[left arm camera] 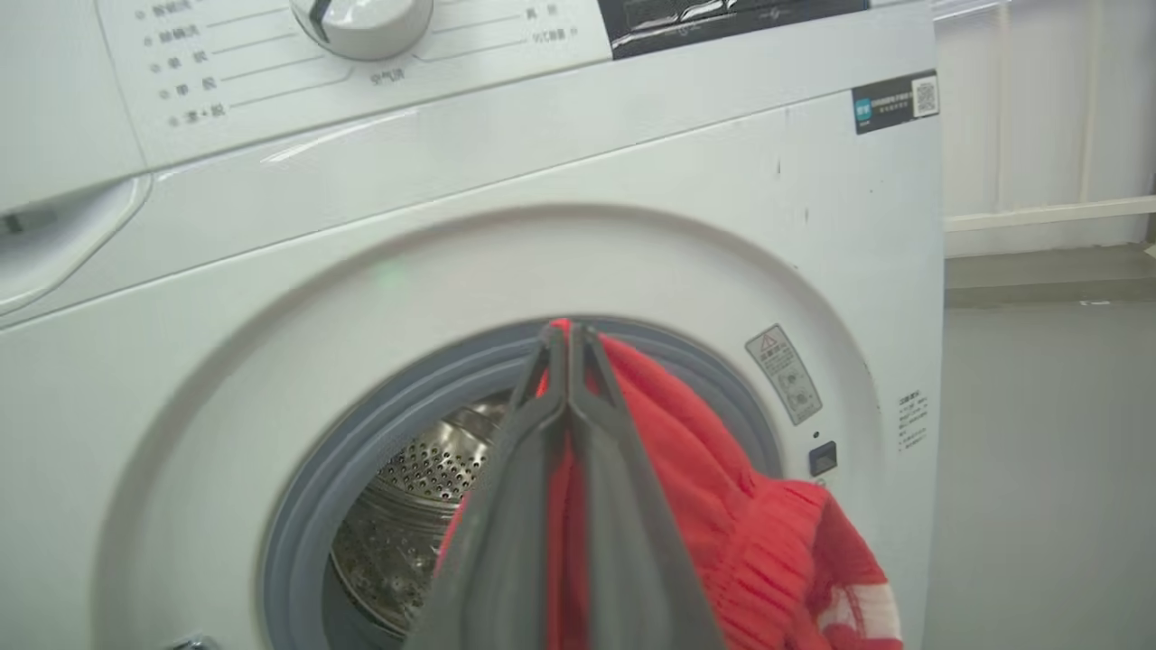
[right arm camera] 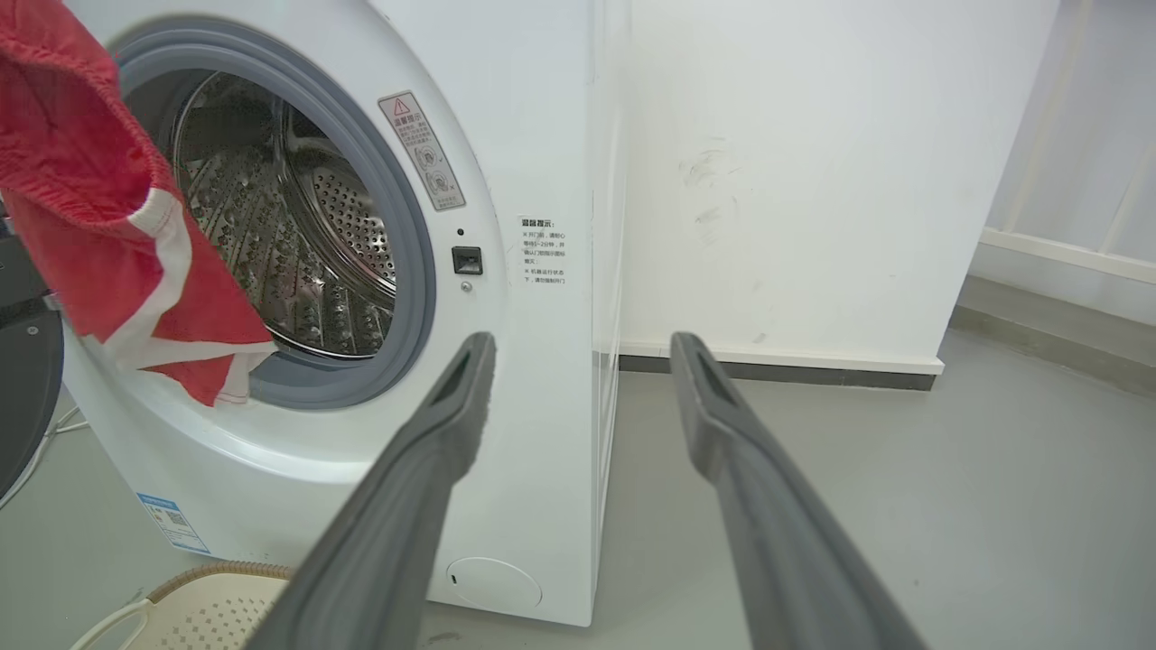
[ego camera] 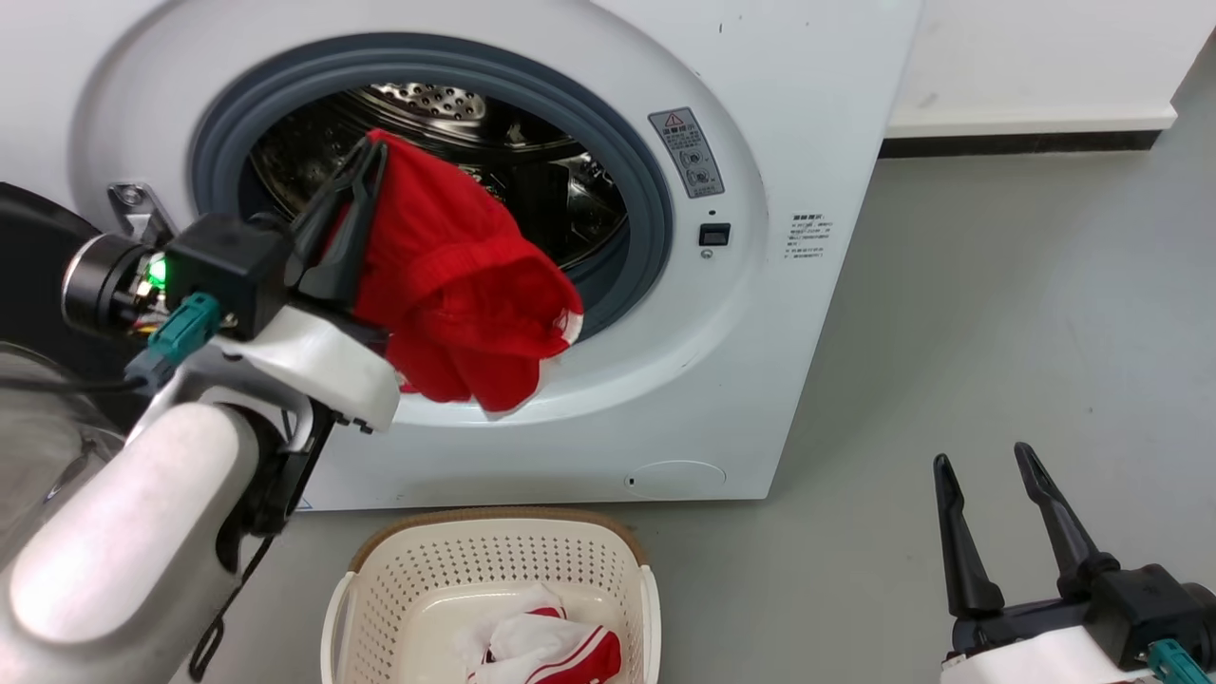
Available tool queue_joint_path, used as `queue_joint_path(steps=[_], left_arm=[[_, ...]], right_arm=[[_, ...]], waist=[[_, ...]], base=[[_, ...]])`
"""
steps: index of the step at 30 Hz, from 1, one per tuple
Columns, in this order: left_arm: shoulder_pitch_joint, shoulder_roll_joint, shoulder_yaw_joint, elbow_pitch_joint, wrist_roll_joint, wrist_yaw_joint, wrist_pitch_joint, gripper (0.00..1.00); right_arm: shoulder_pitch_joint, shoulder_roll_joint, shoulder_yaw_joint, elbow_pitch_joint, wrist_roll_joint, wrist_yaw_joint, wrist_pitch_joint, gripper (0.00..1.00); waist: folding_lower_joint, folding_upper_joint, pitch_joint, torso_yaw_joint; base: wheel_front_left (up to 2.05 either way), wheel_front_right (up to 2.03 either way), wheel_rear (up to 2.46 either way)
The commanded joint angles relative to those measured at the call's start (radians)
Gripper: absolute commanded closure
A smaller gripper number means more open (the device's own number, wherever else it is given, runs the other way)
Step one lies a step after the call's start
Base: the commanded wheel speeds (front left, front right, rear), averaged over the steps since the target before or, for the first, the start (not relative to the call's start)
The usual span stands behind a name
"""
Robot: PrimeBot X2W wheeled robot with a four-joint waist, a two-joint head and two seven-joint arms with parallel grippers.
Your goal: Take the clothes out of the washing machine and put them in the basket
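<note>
Head view, left gripper: pinched shut on the bright red cloth garment, up at the round door hole of the big white washing machine.
Head view, small cream plastic basket: on the grey floor by the machine, with a red and white striped garment inside.
Head view, right gripper: fingers spread wide, holding nothing.
Left wrist view, red garment: hangs from the closed fingers.
Right wrist view, red garment: dangles before the open drum.

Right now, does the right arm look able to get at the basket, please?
Probably yes: the open right gripper sits beside the basket, only floor between them, and the basket's top is uncovered.
</note>
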Motion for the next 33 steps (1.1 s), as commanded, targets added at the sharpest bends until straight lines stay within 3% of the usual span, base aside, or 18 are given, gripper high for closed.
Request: queue_joint_path(steps=[1,9,17,26,33], left_arm=[[0.022,0.007,0.007,-0.027,0.000,0.012,0.005,1.00],[0.118,0.095,0.012,-0.252,0.031,0.111,0.062,1.00],[0.257,0.108,-0.035,-0.325,0.009,0.149,0.075,1.00],[0.375,0.060,-0.100,-0.182,-0.052,0.095,0.017,1.00],[0.361,-0.042,-0.157,0.071,-0.090,-0.008,-0.038,1.00]], right_arm=[[0.011,0.001,-0.001,0.002,-0.002,-0.001,-0.002,0.00],[0.021,0.001,0.000,0.001,0.003,-0.001,-0.002,0.00],[-0.001,0.001,-0.005,-0.008,-0.004,-0.001,-0.002,0.00],[-0.054,0.001,-0.013,-0.020,-0.019,-0.001,-0.002,0.00],[-0.117,0.001,-0.013,-0.035,-0.029,-0.001,-0.002,0.00]], waist=[[0.0001,-0.0001,-0.008,0.005],[0.0001,-0.0001,-0.014,0.014],[0.0001,-0.0001,0.024,0.020],[0.0001,-0.0001,0.132,0.016],[0.0001,-0.0001,0.251,-0.012]], base=[[0.00,0.00,0.00],[0.00,0.00,0.00],[0.00,0.00,0.00],[0.00,0.00,0.00],[0.00,0.00,0.00]])
